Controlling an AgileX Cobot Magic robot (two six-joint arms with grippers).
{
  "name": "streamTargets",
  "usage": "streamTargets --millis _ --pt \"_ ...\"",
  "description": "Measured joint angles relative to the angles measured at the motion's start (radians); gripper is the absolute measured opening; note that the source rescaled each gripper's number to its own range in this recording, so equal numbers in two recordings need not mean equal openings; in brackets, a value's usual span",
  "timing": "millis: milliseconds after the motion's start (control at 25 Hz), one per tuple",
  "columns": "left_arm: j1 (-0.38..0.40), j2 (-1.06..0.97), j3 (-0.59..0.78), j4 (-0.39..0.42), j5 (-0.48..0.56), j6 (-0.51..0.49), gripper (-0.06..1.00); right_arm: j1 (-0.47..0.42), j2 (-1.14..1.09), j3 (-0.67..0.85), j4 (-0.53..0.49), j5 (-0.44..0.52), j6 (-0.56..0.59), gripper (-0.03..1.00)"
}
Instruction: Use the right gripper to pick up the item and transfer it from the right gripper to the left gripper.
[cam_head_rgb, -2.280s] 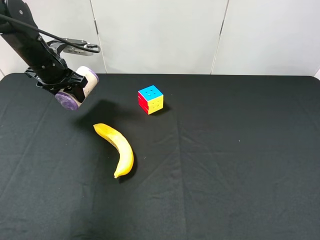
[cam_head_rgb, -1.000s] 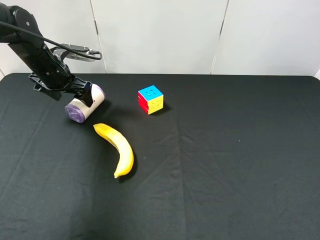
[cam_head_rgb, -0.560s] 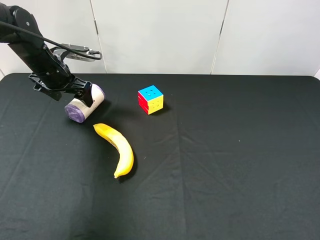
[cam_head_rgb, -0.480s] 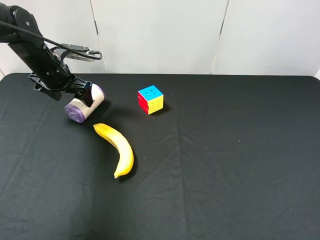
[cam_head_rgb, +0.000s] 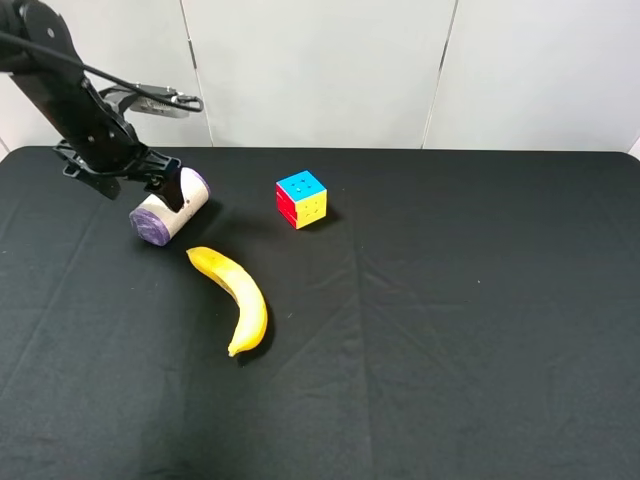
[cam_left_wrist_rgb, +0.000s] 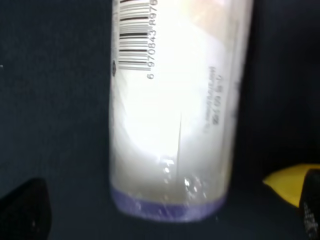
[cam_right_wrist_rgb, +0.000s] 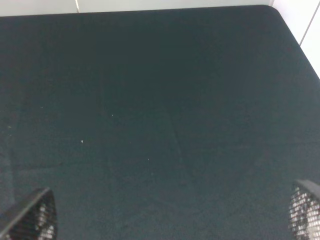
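The left gripper (cam_head_rgb: 150, 185) is seen spread wide at the far left of the table, its jaws standing to either side of the item (cam_head_rgb: 168, 206) with nothing clamped; whether a fingertip brushes the label cannot be told. The canister is laid on its side on the black table (cam_head_rgb: 450, 330), one purple crinkled end turned toward the camera, the cream label facing up. From the left wrist view the item (cam_left_wrist_rgb: 172, 105) is caught very close and washed out by glare, a barcode printed along its side and a purple rim at one end, with the dark tips of the open fingers (cam_left_wrist_rgb: 22, 210) just visible in the corners.

The right gripper (cam_right_wrist_rgb: 165, 220) is seen only in its own wrist view, where two mesh-patterned fingertips (cam_right_wrist_rgb: 30, 217) are set far apart over bare black cloth; nothing is held between them. It is not caught by the high camera.

Just beside the canister, toward the front of the table, a yellow banana (cam_head_rgb: 235, 298) is laid, its stem end near the purple cap but apart from it; a sliver of the banana (cam_left_wrist_rgb: 287, 182) is also picked up at the edge of the left wrist view. Further toward the middle, a multicoloured puzzle cube (cam_head_rgb: 301, 199) is set well clear of both.
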Motion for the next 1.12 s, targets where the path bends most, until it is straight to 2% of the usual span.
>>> streamTargets --millis 600,1120 --pt "0.000 -0.244 -0.197 0.000 0.288 0.000 1.00 0.000 0.000 0.000 0.000 0.000 0.000 1.00" --pt "0.000 -0.529 -0.203 0.000 0.496 -0.005 1.00 0.000 0.000 0.000 0.000 0.000 0.000 1.00"
